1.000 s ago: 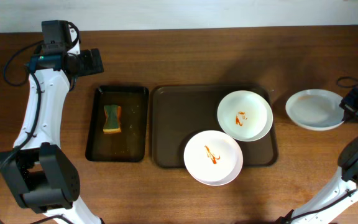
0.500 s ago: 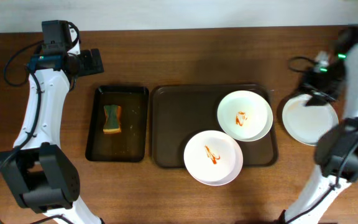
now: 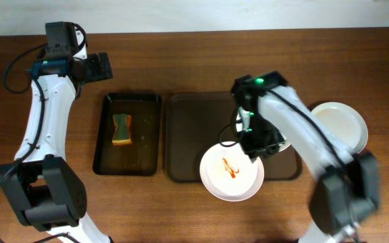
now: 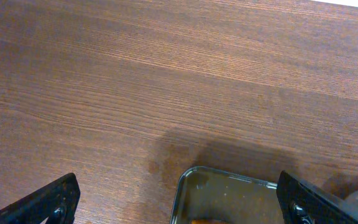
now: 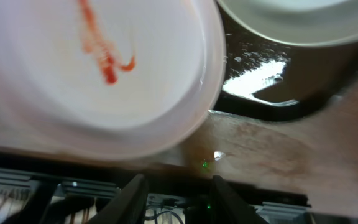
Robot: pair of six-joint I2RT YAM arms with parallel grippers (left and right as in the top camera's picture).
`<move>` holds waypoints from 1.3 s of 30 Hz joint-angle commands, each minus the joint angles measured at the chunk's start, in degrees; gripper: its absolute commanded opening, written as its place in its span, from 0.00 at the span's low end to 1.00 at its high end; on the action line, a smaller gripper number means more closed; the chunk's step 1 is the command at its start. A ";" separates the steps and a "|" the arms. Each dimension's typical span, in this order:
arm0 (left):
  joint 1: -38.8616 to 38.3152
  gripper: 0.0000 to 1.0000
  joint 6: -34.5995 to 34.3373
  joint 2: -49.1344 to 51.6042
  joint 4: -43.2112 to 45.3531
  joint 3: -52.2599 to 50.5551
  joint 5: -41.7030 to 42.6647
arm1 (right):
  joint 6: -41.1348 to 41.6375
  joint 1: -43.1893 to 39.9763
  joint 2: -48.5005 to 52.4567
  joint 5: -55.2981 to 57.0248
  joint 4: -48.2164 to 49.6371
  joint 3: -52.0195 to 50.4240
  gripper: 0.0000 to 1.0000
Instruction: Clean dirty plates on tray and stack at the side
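Observation:
A brown tray (image 3: 188,135) holds two white plates with red stains. The front plate (image 3: 231,177) overhangs the tray's front edge. The back plate is mostly hidden under my right arm in the overhead view, and its rim shows in the right wrist view (image 5: 291,18). My right gripper (image 3: 252,145) is open and empty, hovering low at the front plate's back right edge (image 5: 92,68). A clean white plate (image 3: 346,125) lies on the table to the right of the tray. My left gripper (image 3: 101,66) is open and empty above the table, behind the basin.
A black basin (image 3: 127,158) of brownish water stands left of the tray with a green and yellow sponge (image 3: 121,129) in it. Its back corner shows in the left wrist view (image 4: 229,190). The table's front edge is close below the front plate.
My right arm has swung from the far right, across the clean plate, to over the tray's plates. The left arm has not moved.

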 commanded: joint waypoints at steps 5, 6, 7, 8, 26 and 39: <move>0.15 1.00 -0.33 -1.42 0.13 1.11 -0.39 | 1.97 -7.91 -22.10 5.62 16.83 -20.06 0.62; 0.15 1.00 -0.33 -1.42 0.11 1.11 -0.39 | 1.92 -9.42 -20.37 2.62 21.03 -23.26 0.60; 0.15 1.00 -0.33 -1.42 0.13 1.11 -0.39 | 1.92 -10.16 -18.21 -0.66 24.57 -25.18 0.51; 0.15 1.00 -0.33 -1.42 0.11 1.11 -0.39 | 0.68 -10.03 -15.52 -1.92 26.84 -25.49 0.42; 0.15 1.00 -0.33 -1.42 0.13 1.11 -0.39 | -1.53 -10.05 -7.96 -9.33 38.01 -32.61 0.04; 0.15 1.00 -0.33 -1.42 0.13 1.11 -0.39 | 22.97 1.60 -7.96 -4.31 59.89 -29.59 0.04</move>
